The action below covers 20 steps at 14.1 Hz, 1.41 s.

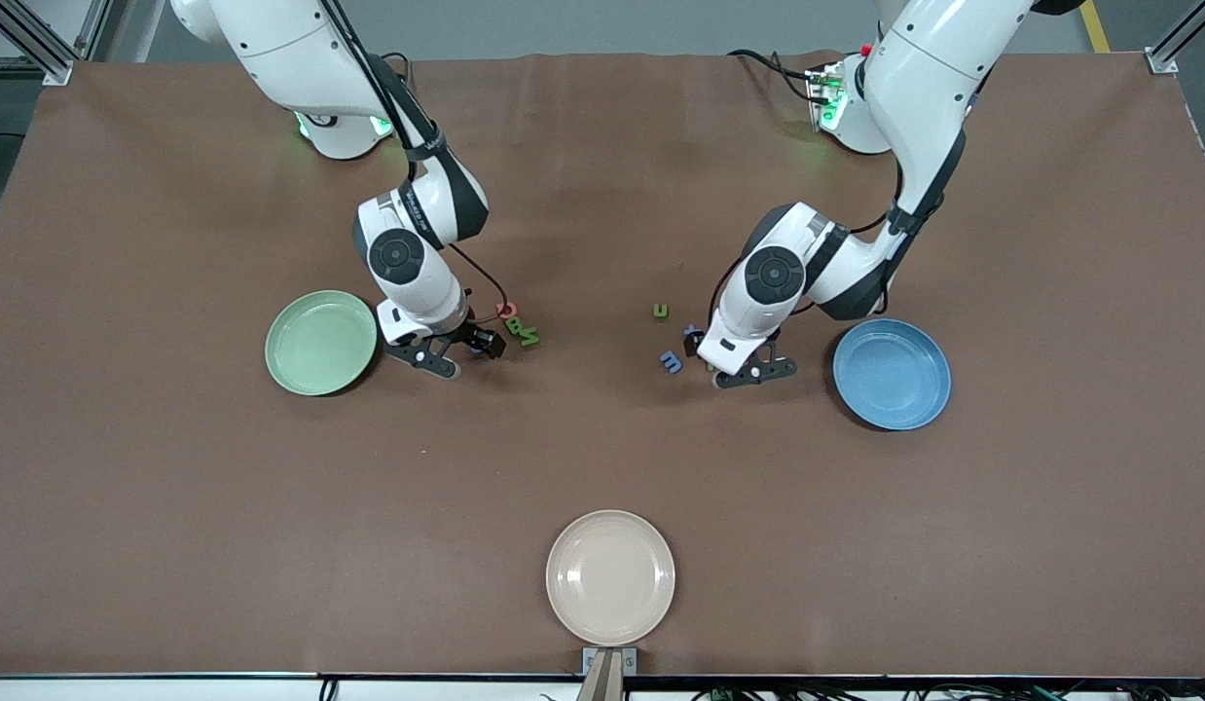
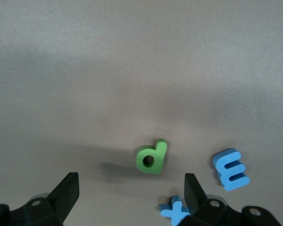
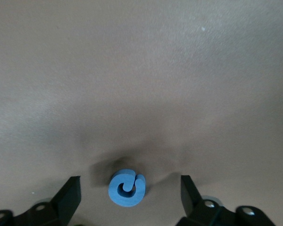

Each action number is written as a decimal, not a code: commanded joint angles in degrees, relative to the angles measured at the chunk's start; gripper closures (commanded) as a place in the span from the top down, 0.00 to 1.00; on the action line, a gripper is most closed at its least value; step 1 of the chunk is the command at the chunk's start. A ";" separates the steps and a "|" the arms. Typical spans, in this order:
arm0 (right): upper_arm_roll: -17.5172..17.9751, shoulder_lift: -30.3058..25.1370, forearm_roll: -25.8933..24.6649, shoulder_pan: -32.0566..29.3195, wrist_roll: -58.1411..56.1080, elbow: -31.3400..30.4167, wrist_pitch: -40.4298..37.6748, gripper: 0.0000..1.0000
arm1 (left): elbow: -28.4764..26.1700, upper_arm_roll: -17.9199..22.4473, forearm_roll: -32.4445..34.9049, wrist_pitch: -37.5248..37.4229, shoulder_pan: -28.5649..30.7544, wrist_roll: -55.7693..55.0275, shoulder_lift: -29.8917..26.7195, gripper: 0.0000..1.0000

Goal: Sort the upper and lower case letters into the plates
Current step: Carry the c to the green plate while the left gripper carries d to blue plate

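- Tabletop [image 1: 602,467]: brown mat; both arms reach down toward its middle band.
- Cream plate [image 1: 610,577]: at the middle of the edge nearest the front camera, holding nothing; not one of the sorting plates.
- Blue plate [image 1: 892,374]: toward the left arm's end, empty.
- Light green plate [image 1: 321,342]: toward the right arm's end, empty. No letter is sorted yet.
- Left gripper [image 1: 755,373]: low over the mat just beside the blue plate, fingers spread wide, gripping nothing.
- Right gripper [image 1: 456,357]: low just beside the green plate, fingers wide apart, empty.
- Green d [image 2: 152,157]: lies flat in the left wrist view, roughly between the open fingers. Blue m [image 2: 231,169] and blue x [image 2: 175,211] lie close by, the x right at one fingertip; a stray nudge looks likely.
- Blue round letter [image 3: 127,188]: flat between the right gripper's fingers, looks like an e or G, cannot tell which.
- Green u [image 1: 662,312] sits apart toward mid-table; a red letter [image 1: 506,311] and green letters [image 1: 524,334] cluster beside the right gripper.
- Handling, judged: letters look like light foam, stiff enough to pinch, not fragile. Grip across flat opposite sides with the fingertips low to the mat; they may skid or tip.
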 commanded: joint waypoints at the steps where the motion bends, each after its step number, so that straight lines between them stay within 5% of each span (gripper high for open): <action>1: -0.67 0.00 0.07 1.29 1.23 0.44 -0.11 0.87 | 0.25 0.07 2.25 1.81 -0.33 -1.52 0.64 0.90; 7: -0.85 0.35 -0.46 1.47 1.24 0.88 -0.19 0.65 | 0.61 -0.02 6.56 3.57 0.02 -1.52 2.40 0.76; 12: -0.85 0.44 -0.55 1.47 1.15 0.97 -0.28 0.27 | 1.31 -0.02 6.56 3.66 -0.24 -1.52 2.67 0.59; 15: -0.93 0.53 -0.81 1.38 1.15 0.97 -0.37 0.19 | 1.22 0.07 6.56 3.75 -0.24 -1.52 2.76 0.49; 17: -1.02 0.44 -1.86 1.12 0.80 0.97 -0.81 0.04 | 1.40 0.07 6.56 3.84 -0.33 -1.52 3.10 0.46; 20: -3.30 -2.27 -6.50 0.33 -0.43 2.89 -8.85 0.00 | 1.40 -0.02 6.56 3.84 -0.24 -1.61 3.20 0.33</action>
